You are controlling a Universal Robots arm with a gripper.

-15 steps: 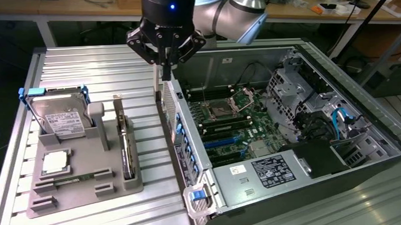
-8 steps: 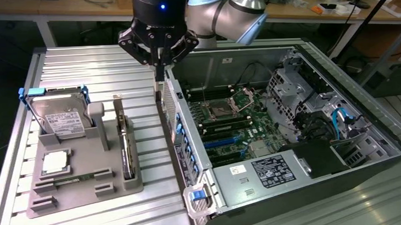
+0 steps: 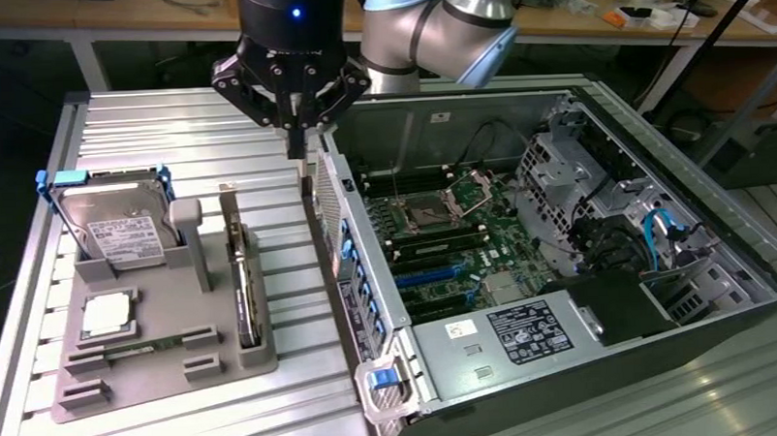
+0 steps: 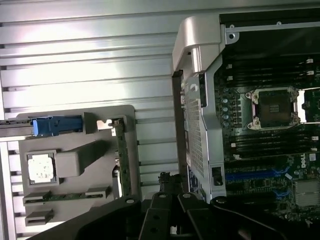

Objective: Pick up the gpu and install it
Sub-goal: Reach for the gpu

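One gripper [image 3: 303, 143], fingers pressed together, hanging over computer case [image 3: 438, 129] edge

The scene is taken in from high up and at a slant in the exterior view. A ribbed metal table [image 3: 165, 119] is looked down on, with a grey tray [image 3: 148, 367] at the exterior view's left and an open computer case [image 3: 424, 129] at its right. In the wrist view the table is faced straight down from nearer, past the gripper [image 4: 170, 185]. The tray, the case's rear wall [image 4: 197, 130] and the CPU socket [image 4: 272, 107] are shared by both views.
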